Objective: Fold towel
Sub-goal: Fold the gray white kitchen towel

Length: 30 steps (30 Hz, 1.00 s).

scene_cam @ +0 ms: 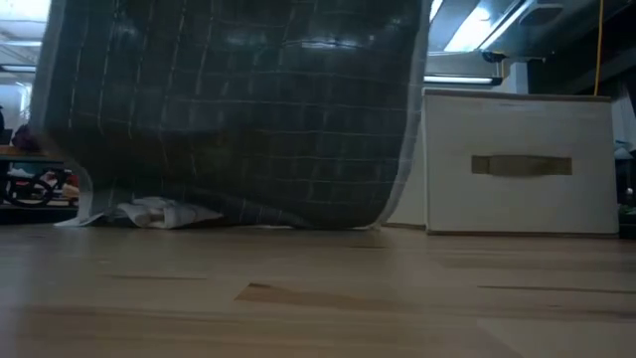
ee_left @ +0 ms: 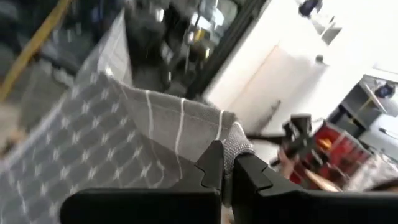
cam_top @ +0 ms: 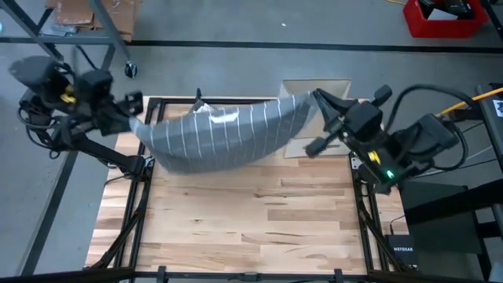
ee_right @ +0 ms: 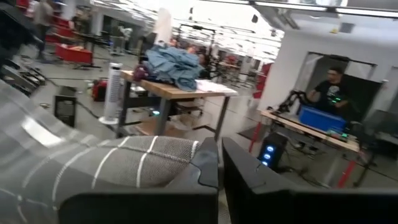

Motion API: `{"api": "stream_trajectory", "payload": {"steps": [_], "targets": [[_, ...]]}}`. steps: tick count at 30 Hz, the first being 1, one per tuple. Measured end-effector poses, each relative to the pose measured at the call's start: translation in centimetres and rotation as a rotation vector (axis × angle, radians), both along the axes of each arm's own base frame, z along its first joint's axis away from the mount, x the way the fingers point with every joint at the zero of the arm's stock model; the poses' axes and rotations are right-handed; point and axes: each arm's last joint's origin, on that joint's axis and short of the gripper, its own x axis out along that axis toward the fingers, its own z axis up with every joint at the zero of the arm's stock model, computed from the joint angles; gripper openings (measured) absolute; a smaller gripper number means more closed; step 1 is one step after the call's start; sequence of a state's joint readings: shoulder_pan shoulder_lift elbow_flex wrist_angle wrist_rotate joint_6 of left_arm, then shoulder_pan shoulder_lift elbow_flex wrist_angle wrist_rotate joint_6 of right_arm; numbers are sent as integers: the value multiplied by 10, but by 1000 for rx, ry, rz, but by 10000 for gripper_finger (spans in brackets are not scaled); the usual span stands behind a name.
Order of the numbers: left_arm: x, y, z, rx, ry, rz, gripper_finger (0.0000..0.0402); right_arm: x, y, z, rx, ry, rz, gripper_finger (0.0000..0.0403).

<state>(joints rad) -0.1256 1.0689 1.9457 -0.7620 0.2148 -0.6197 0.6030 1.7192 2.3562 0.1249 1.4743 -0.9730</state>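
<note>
The towel [cam_top: 224,135] hangs lifted between the 2 arms over the far part of the table [cam_top: 251,228], its lower edge sagging to the wood in the low view. The left gripper [cam_top: 135,110] is clenched on 1 top corner; the right gripper [cam_top: 321,98] is clenched on the other, as both wrist views confirm. The step in hand appears to be the spread-and-lift before the first fold. The next move likely calls for both arms to travel together, keeping the cloth taut, and to lay the held edge over the trailing edge without wrinkles.
</note>
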Motion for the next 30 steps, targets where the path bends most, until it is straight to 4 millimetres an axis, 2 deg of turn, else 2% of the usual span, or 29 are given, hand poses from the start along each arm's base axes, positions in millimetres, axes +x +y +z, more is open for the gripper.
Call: {"api": "stream_trajectory", "payload": {"steps": [4,11,14,20,30], "targets": [[16,-10,-7,-36,97,-75,0,-8,14,0,4,-4,60,7],[41,-36,-9,-72,128,-215,0,-21,34,-2,100,-72,127,7],[51,-51,-16,-76,192,-271,0,-22,45,-10,115,-30,111,7],[67,-86,-32,-62,336,-379,0,-25,77,-29,123,-31,194,7],[82,-127,-48,-1,394,-303,0,-32,123,-67,173,-70,304,7]]}}
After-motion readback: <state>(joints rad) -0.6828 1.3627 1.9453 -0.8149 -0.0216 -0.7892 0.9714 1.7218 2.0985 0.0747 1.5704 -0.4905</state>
